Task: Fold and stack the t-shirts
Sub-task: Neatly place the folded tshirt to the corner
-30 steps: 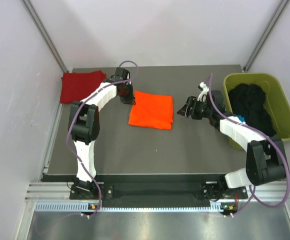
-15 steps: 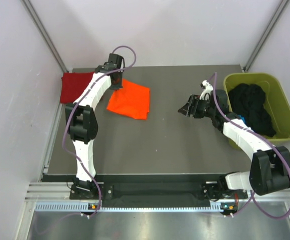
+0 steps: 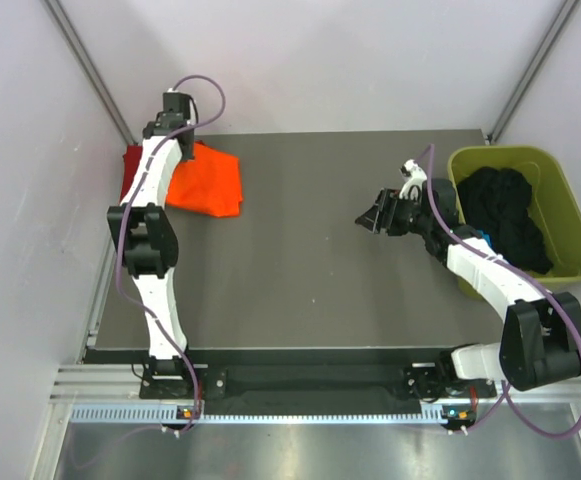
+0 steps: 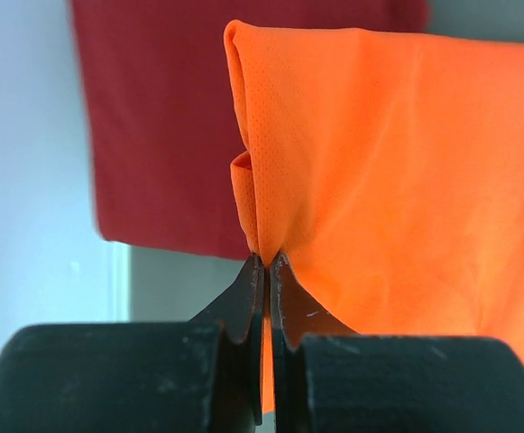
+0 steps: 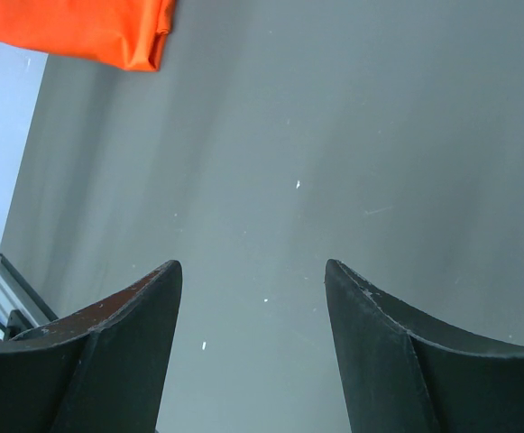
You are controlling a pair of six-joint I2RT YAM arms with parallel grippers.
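Your left gripper [image 4: 266, 262] is shut tight. It has a pinch of the orange t-shirt [image 4: 397, 162] right at the cloth's edge. In the left wrist view the cloth bunches into a small fold just above the tips. The rest of it spreads out toward the right of the frame. Behind it, at the upper left, you can see the dark red t-shirt [image 4: 162, 126].

Here is what changed. A second ago the orange t-shirt lay folded in the middle of the top view, with the left gripper at its upper left corner. Now the arm has reached far back and pulled the shirt to the upper left of the top view. The orange t-shirt covers the right part of the dark red t-shirt. Some red shows past it on the left.

So I think you are now stacking, and the orange fold looks done. The two are not lined up yet, because the orange one sits too far right and a bit turned. It may need to go more to the left before you let go.

Your right gripper [image 5: 252, 266] is open and holds nothing. It hangs over the bare surface [image 3: 300, 260], right of the middle in the top view, and it has hardly moved. Just to its right sits the green tub [image 3: 470, 160] with dark clothes [image 3: 505, 210] inside.
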